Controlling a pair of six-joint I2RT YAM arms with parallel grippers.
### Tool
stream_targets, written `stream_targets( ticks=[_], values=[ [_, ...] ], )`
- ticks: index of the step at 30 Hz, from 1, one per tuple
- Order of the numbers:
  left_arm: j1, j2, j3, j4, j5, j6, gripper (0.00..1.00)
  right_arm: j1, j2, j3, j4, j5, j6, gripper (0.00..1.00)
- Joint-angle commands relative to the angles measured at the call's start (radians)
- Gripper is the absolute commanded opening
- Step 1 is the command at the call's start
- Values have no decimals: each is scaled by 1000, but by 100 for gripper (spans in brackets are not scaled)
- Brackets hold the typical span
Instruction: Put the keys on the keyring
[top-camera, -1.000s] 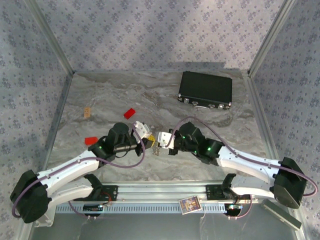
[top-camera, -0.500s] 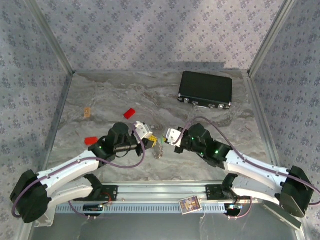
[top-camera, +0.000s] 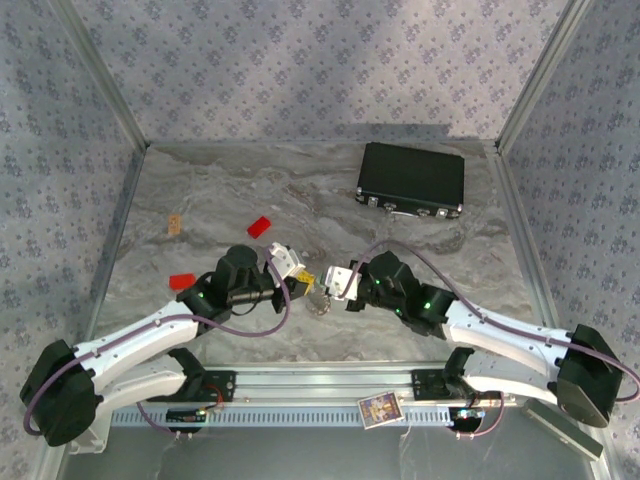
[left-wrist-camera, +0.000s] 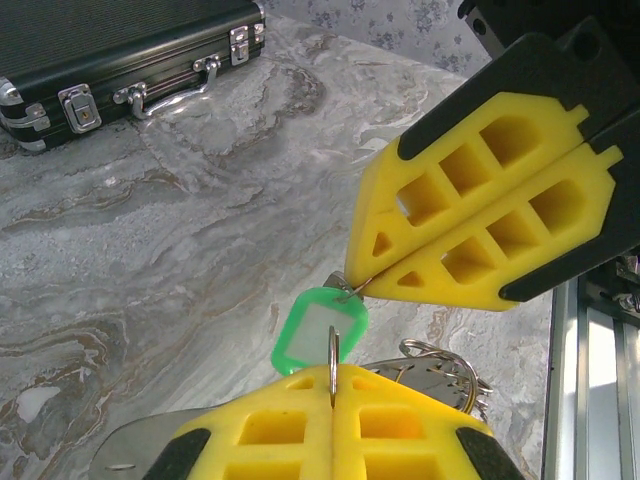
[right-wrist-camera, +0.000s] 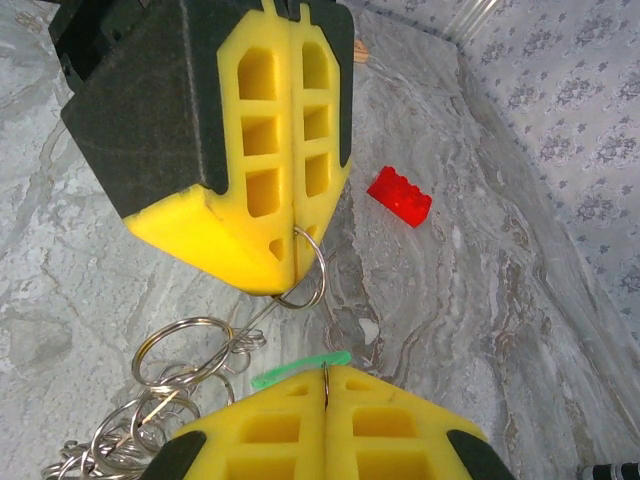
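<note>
Pinching both parts between the two arms, low over the counter (left-wrist-camera: 150, 250). Left claw (left-wrist-camera: 335, 378) fully closed on the keyring (right-wrist-camera: 308, 268), taking the thin silvery loop at its rim with the pad tips. Right claw (right-wrist-camera: 325, 385) fully closed on the small metal end of the green key (left-wrist-camera: 318, 335), whose plastic head hangs between the claws. Chain (right-wrist-camera: 170, 400) with more loops trails below.

Judgement: everything is light, stiff and slick. Tip grips will let the parts swivel or slip. The plastic head offers a broader hold.
</note>
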Motion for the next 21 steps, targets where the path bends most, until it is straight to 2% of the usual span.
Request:
stream_targets(
  ticks=[1, 21],
  values=[
    [-7, -2, 44, 22, 30, -12, 0, 3, 8, 32, 49, -19, 17, 0],
    [-6, 5, 52, 14, 25, -17, 0, 2, 6, 28, 91, -66, 48, 0]
  ],
)
